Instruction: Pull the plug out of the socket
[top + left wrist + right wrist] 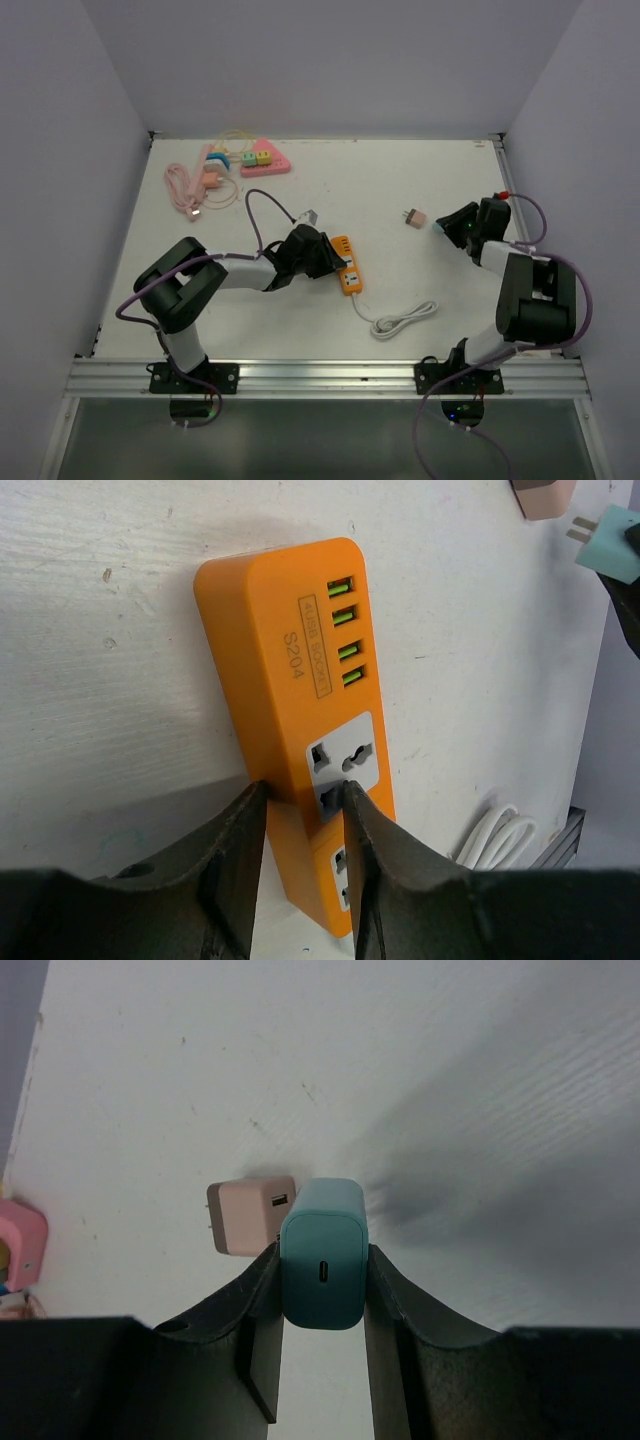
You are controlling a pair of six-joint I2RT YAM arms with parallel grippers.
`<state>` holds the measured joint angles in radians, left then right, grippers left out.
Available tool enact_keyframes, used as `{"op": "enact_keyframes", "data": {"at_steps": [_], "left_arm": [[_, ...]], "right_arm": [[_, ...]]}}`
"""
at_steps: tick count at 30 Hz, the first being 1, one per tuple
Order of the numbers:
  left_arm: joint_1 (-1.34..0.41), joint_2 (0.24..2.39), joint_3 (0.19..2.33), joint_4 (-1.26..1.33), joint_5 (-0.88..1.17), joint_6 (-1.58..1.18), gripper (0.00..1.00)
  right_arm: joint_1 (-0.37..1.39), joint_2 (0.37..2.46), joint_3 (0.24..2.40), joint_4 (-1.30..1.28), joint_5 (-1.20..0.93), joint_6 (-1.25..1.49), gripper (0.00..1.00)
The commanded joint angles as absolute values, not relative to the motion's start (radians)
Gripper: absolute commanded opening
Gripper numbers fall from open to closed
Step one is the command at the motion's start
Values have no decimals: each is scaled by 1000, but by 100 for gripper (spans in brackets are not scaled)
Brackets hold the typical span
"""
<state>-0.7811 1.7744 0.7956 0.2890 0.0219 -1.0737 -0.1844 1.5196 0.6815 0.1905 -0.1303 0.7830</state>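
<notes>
Extraction is looking finished, as far as I am judging it: the teal plug (322,1215) is sitting pinched between the jaws of the right gripper (321,1260), over the right side of the table (400,170) and well apart from the orange power strip (290,650); the left gripper (303,792) is clamping its jaws across the strip's body, pinning it in place.

The step in hand, then, is the carrying-off, and what is coming next is probably a put-down. That is calling for a bare patch of table, a gentle lowering and a spreading of the right jaws, with care being taken around the pink plug (245,1217) lying just beyond the teal one.

Counting: one power strip, showing four green USB ports and two outlets (the lower one partly hidden), neither outlet holding anything that I am seeing; one teal plug; one pink plug nearby; one white cable (405,320) coiling near the strip; and one pink triangular block (264,158) at the far left, where a small tangle of cords and adapters is too small to be counting.
</notes>
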Motion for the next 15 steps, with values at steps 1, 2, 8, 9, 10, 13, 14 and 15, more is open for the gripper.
{"op": "enact_keyframes", "data": {"at_steps": [1,2,8,9,10,13,14,15], "left_arm": [[-795,1821,762,54,-23,-996,39],[-793,1822,764,52,-23,-993,39],[-795,1815,770,52,-18,-983,42],[-795,1812,769,52,-18,-982,43],[-795,1809,769,52,-18,-982,45],[-793,1793,769,49,-18,-979,50],[-795,1784,769,49,-20,-977,53],[-795,1779,769,48,-20,-976,55]], "right_arm": [[-189,1612,696,420,-330,851,0],[-189,1630,695,439,-347,856,0],[-198,1721,670,519,-394,884,0],[-199,1727,673,505,-393,884,2],[-201,1736,673,500,-391,884,7],[-216,1746,666,465,-379,888,27],[-222,1737,657,456,-370,887,33],[-227,1729,652,433,-359,882,44]]}}
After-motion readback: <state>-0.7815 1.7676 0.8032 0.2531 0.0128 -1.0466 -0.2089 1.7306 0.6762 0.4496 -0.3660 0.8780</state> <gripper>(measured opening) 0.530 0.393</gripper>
